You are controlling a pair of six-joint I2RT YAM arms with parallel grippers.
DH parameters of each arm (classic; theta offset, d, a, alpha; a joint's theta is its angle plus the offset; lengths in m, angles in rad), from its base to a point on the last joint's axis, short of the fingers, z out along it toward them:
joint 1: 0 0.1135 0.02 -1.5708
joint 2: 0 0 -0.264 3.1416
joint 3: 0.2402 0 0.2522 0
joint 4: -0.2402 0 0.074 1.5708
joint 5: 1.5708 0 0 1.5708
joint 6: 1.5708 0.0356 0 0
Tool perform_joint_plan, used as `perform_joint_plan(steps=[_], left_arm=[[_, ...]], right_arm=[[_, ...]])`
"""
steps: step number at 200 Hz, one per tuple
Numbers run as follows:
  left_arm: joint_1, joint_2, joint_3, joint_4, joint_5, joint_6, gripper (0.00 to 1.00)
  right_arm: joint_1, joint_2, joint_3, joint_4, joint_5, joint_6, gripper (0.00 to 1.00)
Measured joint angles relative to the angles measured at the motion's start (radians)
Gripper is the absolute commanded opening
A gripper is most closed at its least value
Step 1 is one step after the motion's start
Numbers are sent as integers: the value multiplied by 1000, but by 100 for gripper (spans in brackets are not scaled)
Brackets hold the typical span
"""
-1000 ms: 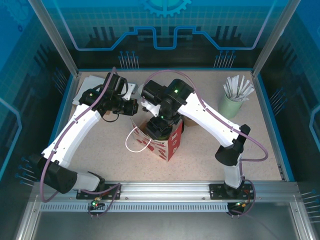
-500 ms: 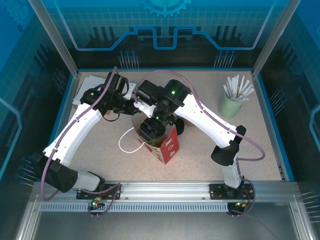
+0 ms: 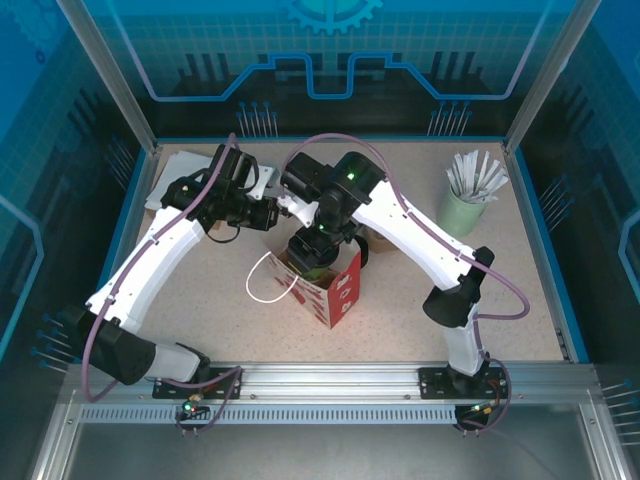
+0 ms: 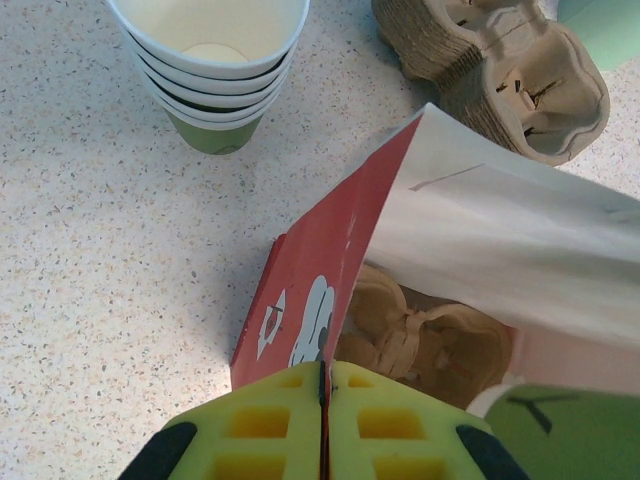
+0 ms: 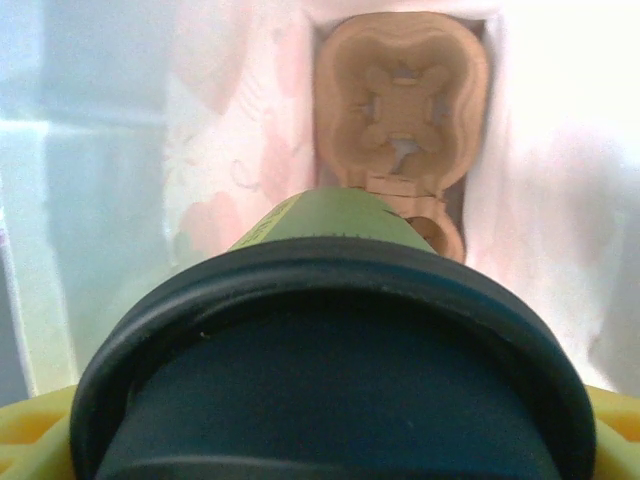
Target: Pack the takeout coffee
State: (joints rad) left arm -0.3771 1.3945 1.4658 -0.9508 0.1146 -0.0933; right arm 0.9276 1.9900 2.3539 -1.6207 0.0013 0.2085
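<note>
Speckled worktop [image 3: 200, 290] in a blue-walled cage. Top view: red bag [image 3: 345, 290] stands near ctr, mouth up, w/ its white loop handle [image 3: 262, 285] lying out to the left. Left fingers [image 3: 272, 213] reach the bag's far-left rim. Right arm bends over the bag w/ its wrist pointing down into the mouth; its fingers' state can't be read from up here. Pale green tumbler [image 3: 458, 212] of white sticks sits well apart at far right. White sheets [image 3: 175, 168] lie in the far-left corner.

Left wrist view: left fingers [image 4: 270, 425], yellow-green, are pressed together and clamped on the bag [image 4: 320, 270], its thin red wall running between them. White bag lining shows to the right, w/ a brown pulp carrier [image 4: 420, 335] lying at the btm. Green patch w/ a black mark sits at the lower right corner; can't tell what it is. Outside the bag, a cup stack [image 4: 210, 60], green outside and white inside, stands upright on the worktop. A carrier stack [image 4: 500, 60] lies near it.

Right wrist view: coffee [image 5: 330, 380] is inside the bag, black lid nearest the lens and green cup wall beyond. It points down at the carrier [image 5: 402, 100]; can't tell if they touch. Right fingers [image 5: 30, 435], yellow, show at both lower corners either side of the lid, clamped on the coffee. Pale bag walls surround it.
</note>
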Motion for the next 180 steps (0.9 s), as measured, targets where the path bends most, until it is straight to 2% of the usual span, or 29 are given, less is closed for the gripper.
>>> perform_joint_plan(steps=[67, 110, 122, 141, 180], left_arm=[[-2, 0, 0, 0, 10, 23, 8], [-3, 0, 0, 0, 14, 26, 9], [-3, 1, 0, 0, 14, 26, 13], [-3, 10, 0, -2, 13, 33, 24], [-5, 31, -3, -5, 2, 41, 28]], right_arm=[[-12, 0, -76, 0, 97, -69, 75], [-12, 0, -112, 2, 116, -119, 76], [-12, 0, -136, 7, 116, -129, 76], [-13, 0, -173, 23, 115, -140, 76], [-25, -15, -250, 84, 95, -158, 76]])
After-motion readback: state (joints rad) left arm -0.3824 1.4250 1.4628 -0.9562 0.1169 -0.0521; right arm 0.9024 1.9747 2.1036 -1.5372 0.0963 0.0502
